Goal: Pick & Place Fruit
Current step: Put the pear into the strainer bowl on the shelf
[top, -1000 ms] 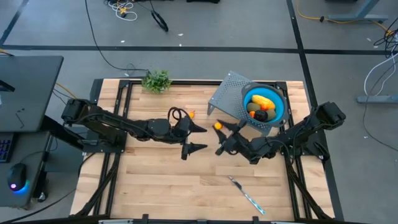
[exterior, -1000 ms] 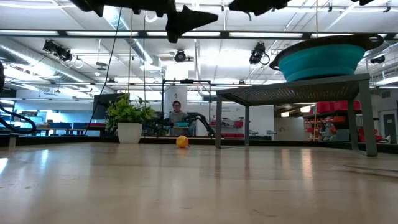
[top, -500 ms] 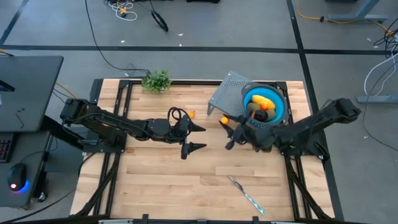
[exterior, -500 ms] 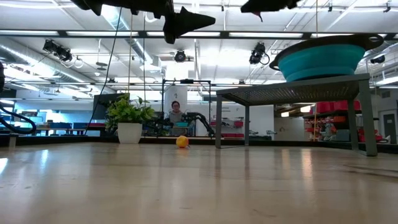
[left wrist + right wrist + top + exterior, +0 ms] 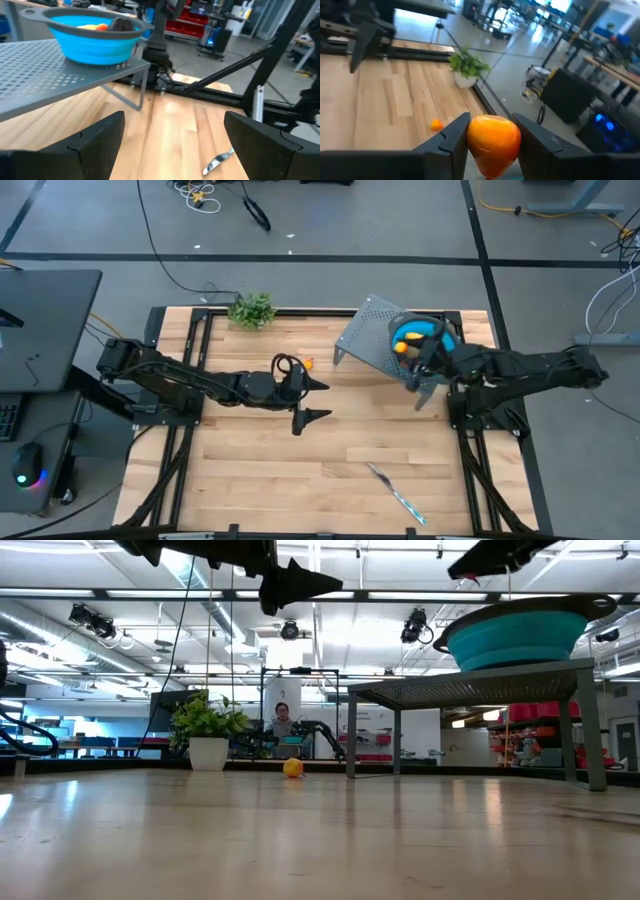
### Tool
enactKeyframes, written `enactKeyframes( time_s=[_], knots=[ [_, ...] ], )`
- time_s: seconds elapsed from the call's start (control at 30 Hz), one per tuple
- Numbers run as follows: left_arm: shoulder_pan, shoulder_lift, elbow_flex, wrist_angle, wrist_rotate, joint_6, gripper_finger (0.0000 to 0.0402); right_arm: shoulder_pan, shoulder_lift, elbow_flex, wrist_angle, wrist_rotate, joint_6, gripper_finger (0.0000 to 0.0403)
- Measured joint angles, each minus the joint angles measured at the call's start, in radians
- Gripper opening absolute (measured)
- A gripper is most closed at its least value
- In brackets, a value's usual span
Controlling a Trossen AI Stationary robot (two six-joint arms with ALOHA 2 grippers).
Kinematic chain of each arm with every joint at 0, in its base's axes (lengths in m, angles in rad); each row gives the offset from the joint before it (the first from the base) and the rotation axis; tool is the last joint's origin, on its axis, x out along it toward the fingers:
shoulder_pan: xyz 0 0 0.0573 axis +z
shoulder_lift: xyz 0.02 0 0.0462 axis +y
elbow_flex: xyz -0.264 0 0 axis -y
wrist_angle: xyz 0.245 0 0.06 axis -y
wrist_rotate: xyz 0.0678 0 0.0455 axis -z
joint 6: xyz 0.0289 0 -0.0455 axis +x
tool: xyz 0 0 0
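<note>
My right gripper [image 5: 404,356] is shut on a small orange fruit [image 5: 492,134] and hangs over the blue bowl [image 5: 438,348]. The bowl stands on a grey perforated stand [image 5: 362,338] at the table's far right. It holds a yellow piece [image 5: 414,336] and a dark one [image 5: 120,23]; my right arm covers the rest. Another small orange fruit [image 5: 307,363] lies on the table at the far middle. My left gripper [image 5: 318,401] hovers open over the table's middle and touches nothing. My right gripper pinches the orange fruit by two opposite sides [image 5: 474,136] between its two fingers. The fingers come nearly level from the table's right side. The fruit is lifted clear, above the bowl's left part.
A leafy green sprig [image 5: 252,310] stands at the far edge, left of the stand. A slim knife with a blue handle [image 5: 396,491] lies near the front edge, right of the middle. Bare wood lies between the arms and along the front left.
My right gripper has carried the orange fruit from over the table's middle up and toward the right far corner, to above the bowl. It has turned on the way and stayed shut on the fruit.
</note>
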Motion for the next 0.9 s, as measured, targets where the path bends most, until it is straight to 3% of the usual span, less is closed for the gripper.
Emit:
enactKeyframes(
  time_s=[0.33, 0.6, 0.73, 0.8, 0.9],
  knots=[
    [0.000, 0.000, 0.000, -0.016, -0.034, 0.014, 0.0352, -0.139, -0.046, 0.000, -0.154, 0.004, 0.100, 0.0151],
    [0.000, 0.000, 0.000, -0.043, -0.036, -0.002, 0.0352, -0.189, -0.045, 0.000, -0.129, -0.031, 0.085, 0.0233],
    [0.000, 0.000, 0.000, -0.066, -0.050, -0.005, 0.0352, -0.189, -0.045, 0.000, -0.093, -0.035, 0.086, 0.0254],
    [0.000, 0.000, 0.000, -0.073, -0.053, -0.001, 0.0352, -0.187, -0.045, 0.000, -0.055, -0.072, 0.086, 0.0256],
    [0.000, 0.000, 0.000, -0.085, -0.054, 0.024, 0.0352, -0.185, -0.045, 0.000, 0.030, -0.210, 0.098, 0.0255]
  ],
)
